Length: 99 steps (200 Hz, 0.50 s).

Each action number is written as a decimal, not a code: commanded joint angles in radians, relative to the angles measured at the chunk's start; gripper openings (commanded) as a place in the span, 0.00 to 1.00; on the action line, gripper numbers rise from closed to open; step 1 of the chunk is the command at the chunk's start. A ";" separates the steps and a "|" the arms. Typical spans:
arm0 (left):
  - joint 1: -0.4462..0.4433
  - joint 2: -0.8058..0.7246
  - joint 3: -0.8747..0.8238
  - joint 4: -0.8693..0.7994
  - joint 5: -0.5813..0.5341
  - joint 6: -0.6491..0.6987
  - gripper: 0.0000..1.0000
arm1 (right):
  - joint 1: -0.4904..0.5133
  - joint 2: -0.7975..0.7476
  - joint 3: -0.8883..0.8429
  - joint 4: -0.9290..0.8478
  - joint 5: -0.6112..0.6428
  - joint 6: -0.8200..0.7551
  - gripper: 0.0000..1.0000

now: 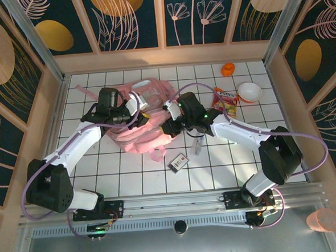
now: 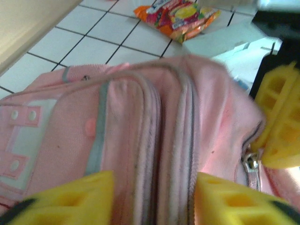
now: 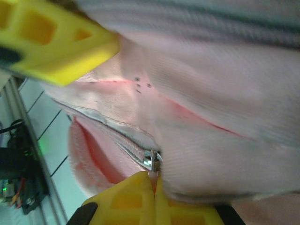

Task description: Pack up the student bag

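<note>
Yellow fingers (image 3: 126, 204) of the right gripper (image 3: 153, 183) sit at the near edge of the right wrist view. They are pressed flat together, with the zip pull (image 3: 152, 161) nipped at their tips. Left of the pull the zip is partly parted, and darker pink lining shows in the gap.

Student bag (image 1: 136, 140): lies on the white tiled table (image 1: 102, 164), left of centre, in the far half. Pink fabric, grey-edged zip seams. The left wrist view shows a white patch (image 2: 33, 140) with pink studs on the front. One strap (image 1: 80, 90) trails toward the far-left corner. A short loop (image 1: 156, 155) pokes out on the near side.

Left gripper (image 2: 154, 180): jaws spread wide, one finger either side of the bag's raised zip seams, nothing pinched.

In the way: both arms reach over the bag from the near side. They meet above its middle and hide that part from the top camera.

Around:
- Snack packet (image 1: 224, 99), red and yellow, just beyond the right arm.
- White bowl (image 1: 250, 91) just beside the packet.
- Small orange item (image 1: 228, 70) near the far wall, kind unclear.
- Dark flat card (image 1: 179, 161) with a white label, on the tiles near the bag's near edge but apart from it.
- Pale pink cup (image 1: 322, 220) off the table at the near-right corner.
- Wooden side walls (image 1: 48, 122) enclose the table.
</note>
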 commanded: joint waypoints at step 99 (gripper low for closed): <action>-0.117 -0.188 -0.152 -0.134 0.007 0.160 0.49 | -0.004 0.000 0.068 0.144 -0.211 0.151 0.00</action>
